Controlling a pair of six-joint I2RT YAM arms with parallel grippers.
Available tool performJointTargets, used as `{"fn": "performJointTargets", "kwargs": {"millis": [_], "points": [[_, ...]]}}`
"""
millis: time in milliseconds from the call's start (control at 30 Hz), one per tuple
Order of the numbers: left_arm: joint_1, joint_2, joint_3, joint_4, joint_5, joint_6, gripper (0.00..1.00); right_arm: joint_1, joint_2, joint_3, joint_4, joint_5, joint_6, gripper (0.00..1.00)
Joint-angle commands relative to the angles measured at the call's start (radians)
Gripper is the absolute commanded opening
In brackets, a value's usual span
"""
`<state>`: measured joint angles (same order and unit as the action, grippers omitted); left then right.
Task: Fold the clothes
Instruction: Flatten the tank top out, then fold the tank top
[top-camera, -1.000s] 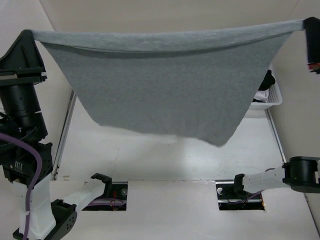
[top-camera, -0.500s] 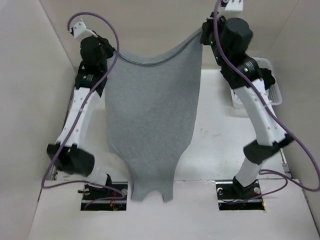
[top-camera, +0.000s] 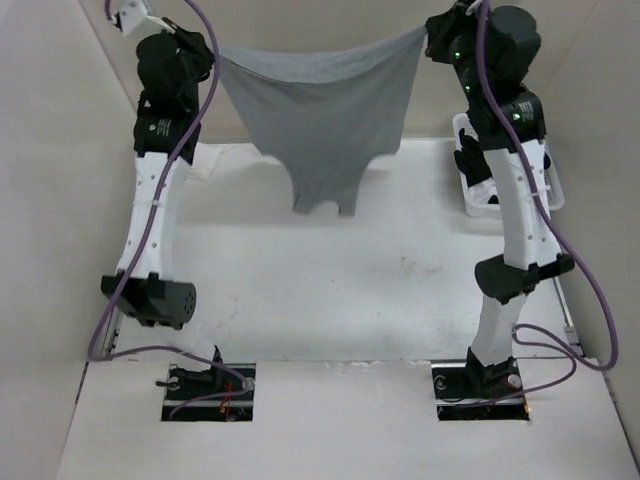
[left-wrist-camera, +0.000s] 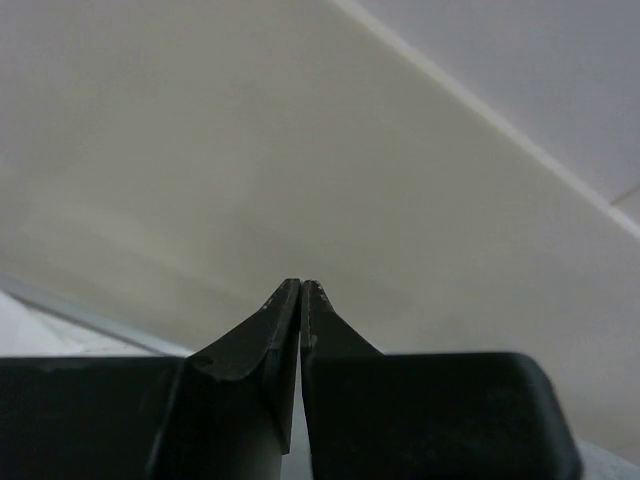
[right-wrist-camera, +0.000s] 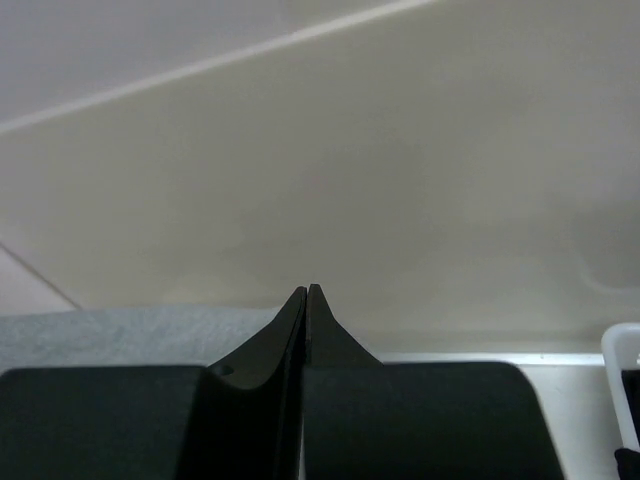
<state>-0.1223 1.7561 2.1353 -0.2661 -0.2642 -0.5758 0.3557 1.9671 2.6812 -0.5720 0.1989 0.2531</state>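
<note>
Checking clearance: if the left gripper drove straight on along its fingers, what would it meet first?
The plain cream enclosure wall. The left gripper, holding the mid-grey jersey tank top, points at it with nothing between in its wrist view; depth is unclear.

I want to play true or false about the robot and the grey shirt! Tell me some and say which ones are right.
1. The left gripper and right gripper hold the grey tank top up between them. True.
2. The tank top lies folded on the table. False: it hangs unfolded, straps downward.
3. A white basket stands at the table's right side. True.
4. The left gripper's fingers are wide open. False: they are pressed shut.
</note>
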Motion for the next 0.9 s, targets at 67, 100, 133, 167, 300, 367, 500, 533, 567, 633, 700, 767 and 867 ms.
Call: {"fn": "performJointTargets", "kwargs": {"millis": [67, 100, 133, 167, 300, 367, 500, 533, 567, 633, 700, 767, 867], "points": [[0.003, -0.239, -0.153, 0.177, 0.002, 0.005, 0.01, 0.009, -0.172, -0.006, 0.06, -0.082, 0.032, 0.0], [0.002, -0.257, -0.185, 0.188, 0.0, 0.005, 0.01, 0.009, -0.201, -0.071, 0.058, -0.084, 0.038, 0.0], [0.0, -0.283, -0.234, 0.198, -0.001, 0.005, 0.01, 0.009, -0.241, -0.165, 0.067, -0.085, 0.047, 0.0], [-0.003, -0.314, -0.297, 0.214, -0.003, 0.005, 0.01, 0.009, -0.288, -0.27, 0.089, -0.087, 0.054, 0.0], [-0.012, -0.519, -0.706, 0.349, -0.012, -0.018, 0.02, 0.059, -0.564, -0.833, 0.294, -0.053, 0.072, 0.0], [-0.024, -0.652, -0.93, 0.376, -0.018, -0.054, 0.02, 0.087, -0.722, -1.115, 0.377, -0.01, 0.106, 0.0], [-0.067, -0.913, -1.312, 0.354, -0.062, -0.127, 0.02, 0.169, -0.988, -1.574, 0.434, 0.014, 0.213, 0.0], [-0.084, -0.993, -1.406, 0.319, -0.07, -0.146, 0.02, 0.197, -1.043, -1.669, 0.431, 0.02, 0.247, 0.0], [-0.093, -1.042, -1.452, 0.283, -0.069, -0.156, 0.02, 0.222, -1.101, -1.764, 0.425, 0.028, 0.277, 0.0], [-0.116, -1.185, -1.529, 0.15, -0.063, -0.156, 0.02, 0.284, -1.21, -1.924, 0.391, 0.037, 0.346, 0.0], [-0.142, -1.34, -1.554, -0.02, -0.066, -0.153, 0.02, 0.355, -1.315, -2.043, 0.328, 0.039, 0.421, 0.0], [-0.158, -1.49, -1.539, -0.19, -0.079, -0.15, 0.03, 0.43, -1.402, -2.115, 0.258, 0.039, 0.487, 0.0], [-0.153, -1.625, -1.473, -0.416, -0.092, -0.157, 0.03, 0.577, -1.536, -2.186, 0.126, 0.074, 0.583, 0.0]]}}
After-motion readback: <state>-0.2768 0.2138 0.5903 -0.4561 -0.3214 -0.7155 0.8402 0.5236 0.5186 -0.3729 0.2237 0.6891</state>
